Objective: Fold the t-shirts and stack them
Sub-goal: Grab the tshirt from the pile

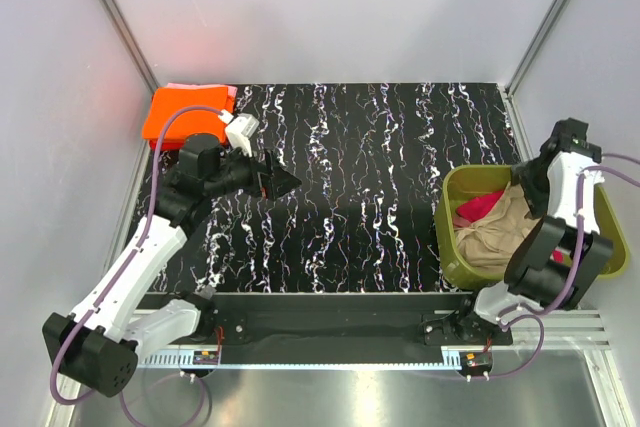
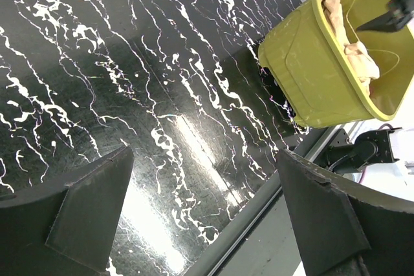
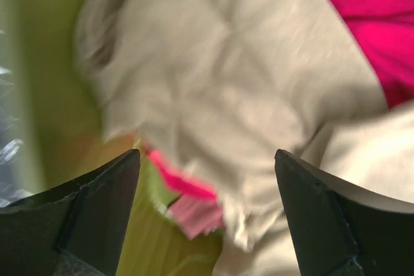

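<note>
Nearest, on the right of the black, white-veined marble-patterned worktop (image 1: pixel 380 147), stands the olive-green plastic tub (image 1: pixel 447 237); the right end effector (image 3: pixel 206 159) hangs directly over it, fingers spread wide with nothing between them, so it is released and grasps nothing. Straight below its opening lies the crumpled tan-beige cloth t-shirt (image 3: pixel 220 75), topmost in the tub; the wrist view is too blurred to say whether the fingertips touch the cloth or stop just short of it. The magenta-red t-shirt (image 3: pixel 362 24) lies under and beside the tan one; a scrap of paler pink cloth (image 3: pixel 194 214) shows below the tan hem, too blurred to identify.

The coming move seems to turn on this: the tan shirt is right beneath the right end effector, and the left arm is well apart from the tub across the worktop, so the right arm is by far the nearer. The shirt is bunched, with no long axis to be read; a pinch from above would likely catch a fold, not an edge.

Farther off, the left end effector (image 1: pixel 283 183) hovers over bare worktop left of centre, jaws wide and empty, pointing toward the tub; farthest, in the far left corner, the bright orange t-shirt (image 1: pixel 188 109) lies folded into a flat rectangle, probably the start of the stack.
</note>
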Tool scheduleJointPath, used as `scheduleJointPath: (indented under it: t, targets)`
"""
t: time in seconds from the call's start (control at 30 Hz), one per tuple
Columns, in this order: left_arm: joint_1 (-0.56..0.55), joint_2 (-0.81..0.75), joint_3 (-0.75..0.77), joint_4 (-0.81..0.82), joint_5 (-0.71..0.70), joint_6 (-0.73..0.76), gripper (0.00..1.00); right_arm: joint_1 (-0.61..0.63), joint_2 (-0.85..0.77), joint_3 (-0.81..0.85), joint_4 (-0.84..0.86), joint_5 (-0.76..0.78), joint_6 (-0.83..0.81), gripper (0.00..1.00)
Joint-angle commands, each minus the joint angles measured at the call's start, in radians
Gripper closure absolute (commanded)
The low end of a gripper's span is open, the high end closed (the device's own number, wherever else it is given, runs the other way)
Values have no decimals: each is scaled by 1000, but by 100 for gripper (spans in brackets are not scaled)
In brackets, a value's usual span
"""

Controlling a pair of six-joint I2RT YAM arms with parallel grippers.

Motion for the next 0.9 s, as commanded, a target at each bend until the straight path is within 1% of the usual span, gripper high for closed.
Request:
scheduleJointPath:
  t: [0.0, 0.03, 0.07, 0.1, 0.13, 0.3, 0.4, 0.5, 0.63, 0.67, 0.7, 0.73, 0.77, 0.83, 0.87]
  targets:
    - [3, -19, 13, 15, -30, 4, 1, -17, 33, -14, 97, 74, -12, 10]
    - [5, -17, 12, 13, -32, 0, 1, -15, 37, -13, 118, 71, -34, 11]
    - [3, -16, 10, 15, -35, -3, 1, -17, 34, -16, 178, 52, -60, 11]
    - [5, -14, 10, 15, -38, -6, 1, -17, 33, -19, 196, 36, -102, 13]
    - [3, -11, 10, 15, -39, -12, 1, -15, 27, -22, 206, 41, -112, 14]
    - [3, 43, 24, 16, -15, -26, 1, -17, 46, -39, 264, 124, -144, 13]
    - [3, 73, 45, 18, 5, -32, 1, -15, 83, -45, 324, 81, -192, 12]
    - [3, 86, 62, 16, 7, -35, 1, -17, 91, -78, 399, 30, -229, 18]
    - [5, 89, 70, 19, 4, -40, 1, -17, 74, -124, 471, 4, -256, 36]
    - [3, 89, 69, 18, 4, -42, 1, -15, 73, -125, 479, 2, -261, 44]
    - [3, 89, 67, 19, 7, -42, 1, -17, 73, -125, 480, 1, -265, 47]
    - [3, 89, 65, 21, 8, -42, 1, -15, 74, -125, 482, 2, -268, 53]
    - [5, 87, 65, 19, 11, -42, 1, -17, 73, -126, 482, 5, -275, 68]
    - [5, 84, 64, 19, 13, -42, 1, -15, 66, -125, 482, 15, -282, 81]
    - [3, 81, 64, 21, 14, -43, 1, -17, 62, -121, 480, 13, -293, 95]
